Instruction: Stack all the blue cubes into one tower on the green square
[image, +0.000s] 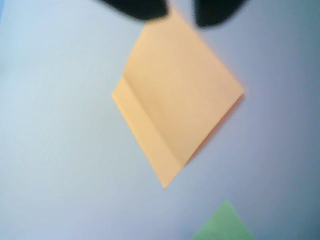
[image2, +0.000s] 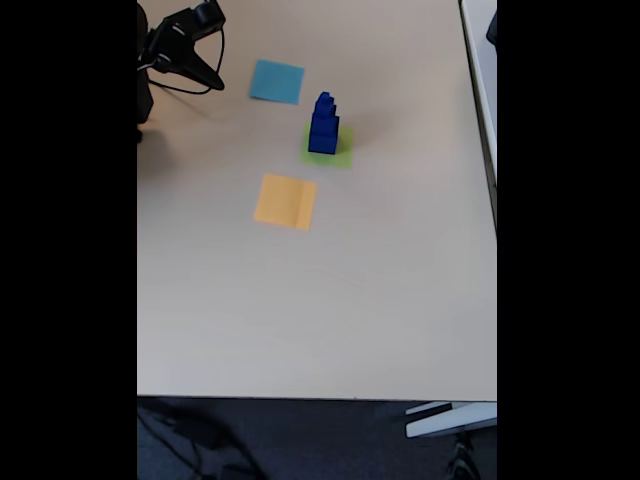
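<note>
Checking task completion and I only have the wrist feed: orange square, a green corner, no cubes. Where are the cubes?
Observer: In the fixed view the blue cubes form one tower standing on the green square.
Operator: Any loose cubes left on the table?
Observer: None visible; the table otherwise carries the light-blue square and the orange-yellow square.
Operator: Where's the claw relative to the tower?
Observer: The claw is at the upper left of the fixed view, beyond the light-blue square, well apart from the tower.
Operator: Holding anything?
Observer: Nothing visible in it; whether it is open or shut I cannot tell.
</note>
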